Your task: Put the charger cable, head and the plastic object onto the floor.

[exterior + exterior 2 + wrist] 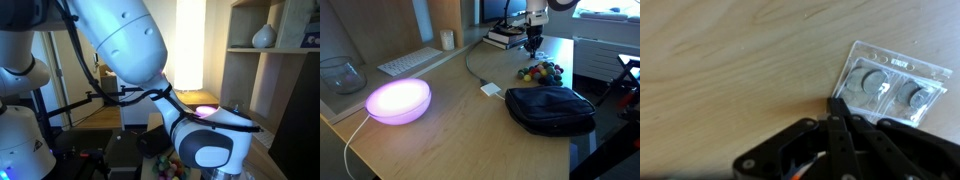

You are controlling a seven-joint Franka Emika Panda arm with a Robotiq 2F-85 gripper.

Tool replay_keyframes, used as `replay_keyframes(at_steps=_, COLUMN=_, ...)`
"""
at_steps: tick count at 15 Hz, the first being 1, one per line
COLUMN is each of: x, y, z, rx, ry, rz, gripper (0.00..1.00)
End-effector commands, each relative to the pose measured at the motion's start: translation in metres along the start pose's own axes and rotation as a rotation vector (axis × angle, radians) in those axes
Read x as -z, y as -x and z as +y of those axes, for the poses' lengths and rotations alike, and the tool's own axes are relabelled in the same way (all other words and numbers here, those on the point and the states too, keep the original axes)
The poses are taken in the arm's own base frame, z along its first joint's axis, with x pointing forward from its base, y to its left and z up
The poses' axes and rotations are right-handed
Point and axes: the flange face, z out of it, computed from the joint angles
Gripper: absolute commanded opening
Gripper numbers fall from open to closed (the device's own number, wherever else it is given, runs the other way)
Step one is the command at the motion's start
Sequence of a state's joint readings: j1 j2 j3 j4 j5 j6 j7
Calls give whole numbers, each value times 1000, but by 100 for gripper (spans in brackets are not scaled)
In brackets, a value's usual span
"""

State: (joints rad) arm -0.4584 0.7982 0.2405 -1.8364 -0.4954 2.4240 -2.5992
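Glowing lamp (398,100) up front, closed gripper (532,42) at the far end of the tabletop (430,130).
Just beside the black pouch (550,108) we see the head (492,89) lying on the tabletop, its charger cable (470,62) trailing away behind it. Beyond the pouch sit colourful beads (540,72), then the gripper, jaws pressed together, tips just beside a clear plastic packet (890,85) in our wrist view.
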Motion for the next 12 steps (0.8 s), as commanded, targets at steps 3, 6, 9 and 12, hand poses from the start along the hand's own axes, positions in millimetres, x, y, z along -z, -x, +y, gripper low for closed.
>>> replay_keyframes(at_steps=3, x=0, y=0, z=0, rx=0, ry=0, rz=0, gripper=1)
replay_keyframes(at_steps=6, x=0, y=0, z=0, rx=0, ry=0, rz=0, gripper=1)
replay_keyframes(at_steps=9, x=5, y=-3, z=2, rx=9, ry=2, rz=-18, gripper=0)
replay_keyframes(at_steps=12, x=19, y=-14, z=5, rx=36, ry=34, rz=-86, gripper=0)
